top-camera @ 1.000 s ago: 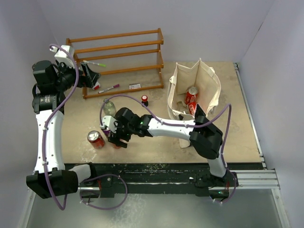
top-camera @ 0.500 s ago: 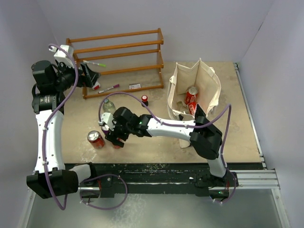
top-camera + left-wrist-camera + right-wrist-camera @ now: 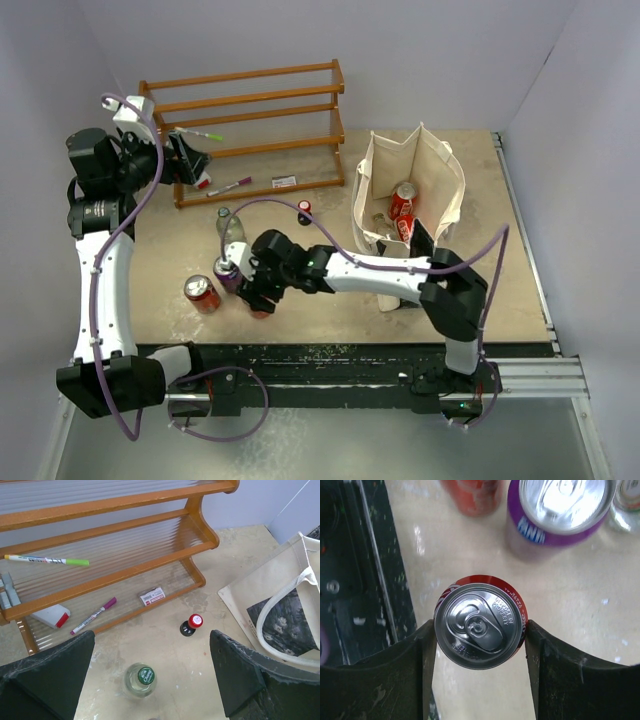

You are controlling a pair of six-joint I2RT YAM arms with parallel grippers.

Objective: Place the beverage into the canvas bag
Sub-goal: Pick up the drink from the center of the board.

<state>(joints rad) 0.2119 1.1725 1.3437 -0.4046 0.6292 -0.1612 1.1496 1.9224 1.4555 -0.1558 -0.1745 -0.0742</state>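
Note:
My right gripper (image 3: 260,293) is shut on an upright red soda can (image 3: 479,626); its fingers (image 3: 420,660) press both sides of the can, near the table's front edge. I cannot tell whether the can is off the table. The cream canvas bag (image 3: 437,180) stands open at the right, with red cans (image 3: 402,205) inside. It also shows in the left wrist view (image 3: 270,595). My left gripper (image 3: 150,680) is open and empty, held high by the wooden rack (image 3: 245,130).
A purple can (image 3: 228,272), another red can (image 3: 201,293) and a clear green-capped bottle (image 3: 229,228) stand left of the held can. A small dark bottle with a red cap (image 3: 304,210) stands toward the bag. Markers and small items lie on the rack.
My right gripper has moved right and slightly nearer with the red can, and the purple can now shows beside it. The left arm has not moved.

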